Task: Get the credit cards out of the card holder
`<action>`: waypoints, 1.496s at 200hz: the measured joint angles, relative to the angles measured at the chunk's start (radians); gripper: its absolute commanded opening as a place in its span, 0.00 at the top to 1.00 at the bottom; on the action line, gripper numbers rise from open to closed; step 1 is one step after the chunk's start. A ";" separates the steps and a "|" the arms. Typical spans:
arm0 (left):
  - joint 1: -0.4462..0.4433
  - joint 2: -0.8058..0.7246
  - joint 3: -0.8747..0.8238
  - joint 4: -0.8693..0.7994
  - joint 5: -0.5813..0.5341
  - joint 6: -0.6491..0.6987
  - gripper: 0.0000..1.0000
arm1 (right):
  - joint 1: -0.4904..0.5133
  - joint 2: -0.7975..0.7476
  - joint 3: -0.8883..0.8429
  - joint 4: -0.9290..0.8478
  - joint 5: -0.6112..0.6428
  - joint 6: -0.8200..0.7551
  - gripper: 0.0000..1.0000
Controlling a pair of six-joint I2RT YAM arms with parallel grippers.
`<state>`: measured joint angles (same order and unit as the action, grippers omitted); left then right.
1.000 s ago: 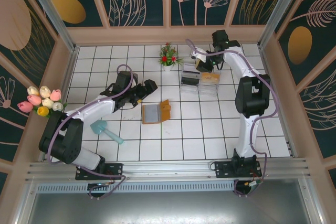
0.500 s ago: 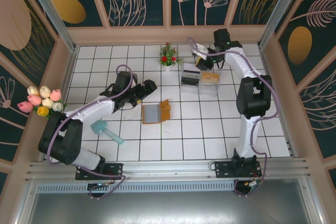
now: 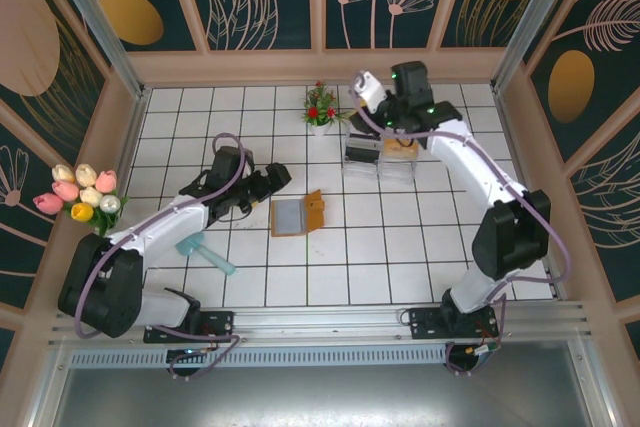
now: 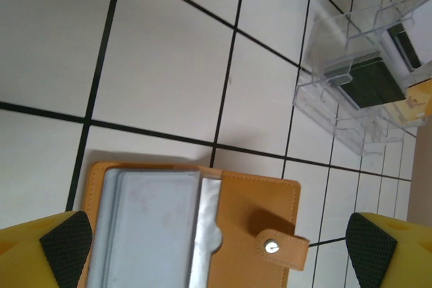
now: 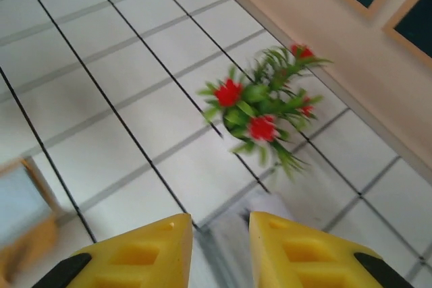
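The right gripper (image 5: 221,234), narrowly parted and empty, is now lifted away from the clear tray (image 3: 362,169), where dark-green credit cards (image 4: 368,84) are lodged. The left gripper (image 3: 272,180), spread wide, is advanced over the card holder (image 3: 297,215), laid open on the tiles; another extraction is judged likely.

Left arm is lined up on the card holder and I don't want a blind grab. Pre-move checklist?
1. Left gripper open: ok, jaws wide.
2. Card holder lying open, strap unsnapped: ok.
3. Credit cards showing in its pockets: cannot tell, the pocket front looks grey.
4. Right gripper away from the holder: ok, up by the potted flowers.
5. Right gripper empty: ok, nothing between its jaws.
6. Clear tray apart from the holder: ok.
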<state>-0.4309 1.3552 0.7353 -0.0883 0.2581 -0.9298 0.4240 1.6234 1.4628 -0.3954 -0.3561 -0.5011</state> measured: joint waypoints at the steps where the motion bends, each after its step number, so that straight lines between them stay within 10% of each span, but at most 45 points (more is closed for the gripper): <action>1: 0.000 0.000 -0.001 0.000 0.000 0.000 0.01 | 0.004 -0.002 -0.004 0.003 0.003 0.005 0.70; 122: -0.053 -0.057 -0.083 -0.028 -0.009 0.005 0.09 | 0.342 -0.077 -0.334 0.102 0.150 1.061 0.64; 299: -0.067 0.092 -0.092 0.016 0.058 -0.018 0.63 | 0.367 0.233 -0.366 0.142 0.067 1.188 0.67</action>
<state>-0.4976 1.4475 0.6437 -0.0719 0.3157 -0.9474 0.7906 1.8565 1.0966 -0.2531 -0.2893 0.6868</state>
